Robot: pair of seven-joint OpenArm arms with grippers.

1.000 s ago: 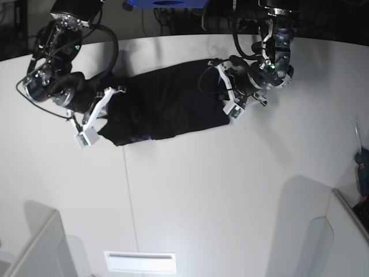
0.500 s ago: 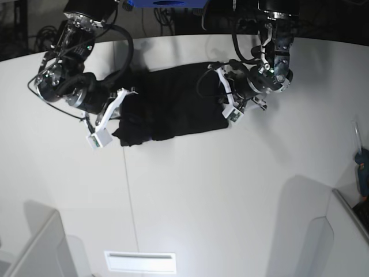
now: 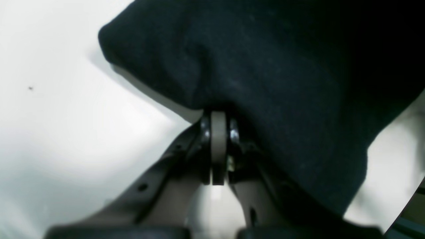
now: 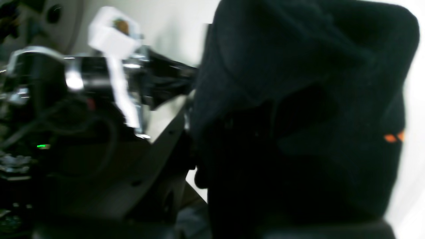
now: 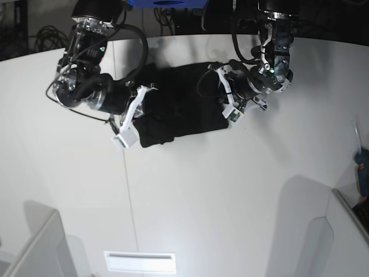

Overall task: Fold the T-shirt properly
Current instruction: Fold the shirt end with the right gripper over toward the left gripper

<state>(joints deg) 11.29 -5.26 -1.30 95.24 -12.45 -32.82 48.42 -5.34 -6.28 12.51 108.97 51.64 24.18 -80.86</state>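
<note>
Black cloth is what we count first: one T-shirt (image 5: 181, 104), bunched on the far middle of the white table (image 5: 219, 196). We see two arms, one at each end of it. The left gripper (image 3: 217, 132) has its fingers pressed together on a fold of the shirt's edge. The right gripper (image 5: 138, 112) is buried in the fabric, closed on the shirt too, with an orange speck (image 4: 393, 137) of print showing. We see dark clutter beyond the table's far edge.

Two black metal arms with looping black cables, white camera mounts at the wrists, left gripper (image 3: 218, 132) with black and grey fingers, silver screws, small green indicator light
</note>
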